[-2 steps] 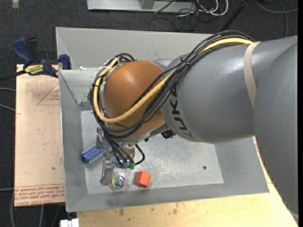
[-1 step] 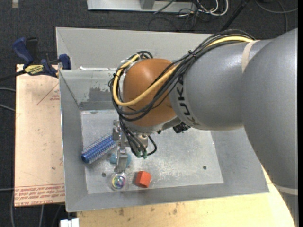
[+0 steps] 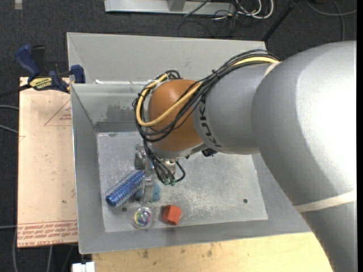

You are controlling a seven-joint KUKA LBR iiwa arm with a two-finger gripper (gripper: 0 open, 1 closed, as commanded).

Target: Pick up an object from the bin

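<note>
Under the orange wrist cover (image 3: 173,118), low over the floor of the grey bin (image 3: 227,180), the gripper (image 3: 148,177) stands right at the upper end of a blue ribbed cylinder (image 3: 126,188), which lies slanted and runs away from the tool to its lower left. Whether the gripper is open or closed, and whether it touches the cylinder, I cannot tell, because the tool's own body hides that place. To do this step well, I judge that the grip should take the cylinder across its narrow width and somewhat nearer to its middle, since a hold at the very end could let it tip or roll out. Just below the tool lie a clear shiny ball (image 3: 142,217) and a small red block (image 3: 171,214), near to each other; a descent should not push them. The arm reaches in from the right, its thick grey links above the right part of the bin, and the wrist points downward.
</note>
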